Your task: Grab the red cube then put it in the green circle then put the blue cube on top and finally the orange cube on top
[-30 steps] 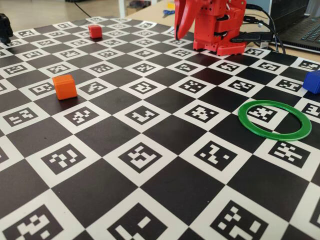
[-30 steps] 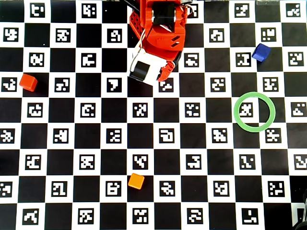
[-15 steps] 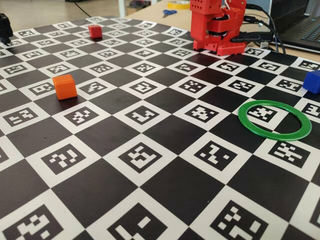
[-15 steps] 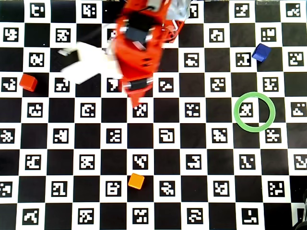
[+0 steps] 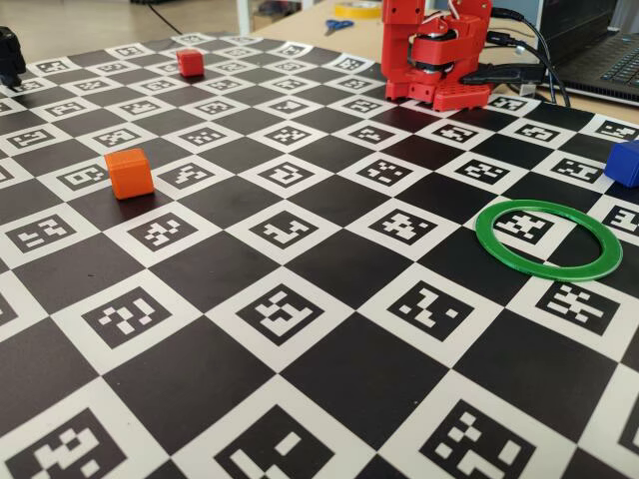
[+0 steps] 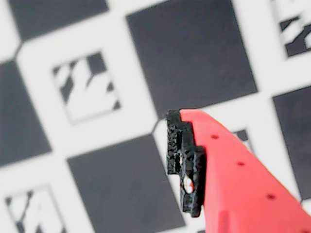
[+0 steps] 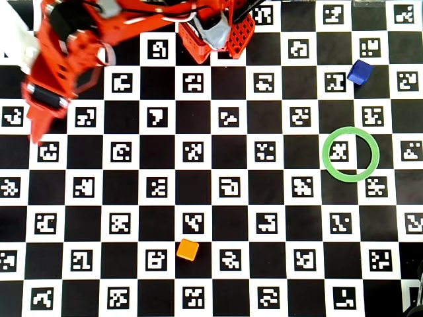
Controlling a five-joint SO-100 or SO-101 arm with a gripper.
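While skewed to checks, red cube (image 5: 190,62)

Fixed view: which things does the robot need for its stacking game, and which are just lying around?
Needed for the job: red cube, green circle, blue cube, orange cube.

Just lying about: scissors, laptop.

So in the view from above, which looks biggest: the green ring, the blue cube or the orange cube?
1. The green circle, clearly the largest.
2. The blue cube and the orange cube look about the same size; I wouldn't rank them.
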